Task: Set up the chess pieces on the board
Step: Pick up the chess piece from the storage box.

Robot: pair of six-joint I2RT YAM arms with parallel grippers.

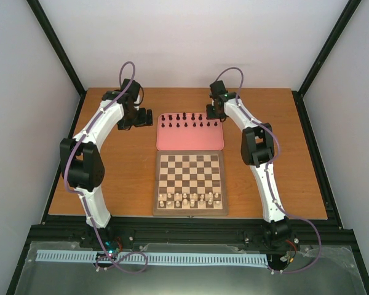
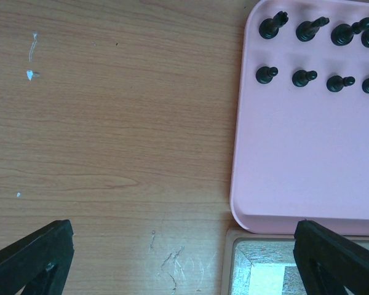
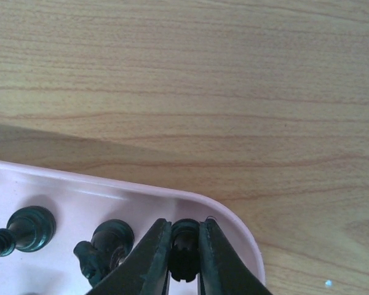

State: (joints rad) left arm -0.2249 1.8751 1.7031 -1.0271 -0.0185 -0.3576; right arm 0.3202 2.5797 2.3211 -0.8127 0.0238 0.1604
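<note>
My right gripper [image 3: 184, 228] is closed on one of the black chess pieces [image 1: 186, 125]. In the right wrist view, at the bottom centre of the frame, both fingers press against the sides of this corner piece [image 3: 184, 253]. It stands in the rounded corner of the pink tray [image 3: 234, 222], and two more black pieces stand just to its left. From above, that gripper sits at the upper right corner of the tray.

My left gripper [image 2: 183, 226] is wide open and holds nothing. Its two fingers stand far apart at the bottom corners of the left wrist view, over the bare wooden table [image 2: 111, 141] just beside the tray's left edge.

The rest of the black set stands in two rows along the tray's upper end in the overhead frame. The board [image 1: 190, 167] lies directly below the tray, edge to edge with it. Its upper squares are bare, and cream pieces [image 1: 190, 198] stand along its lower two rows.
</note>
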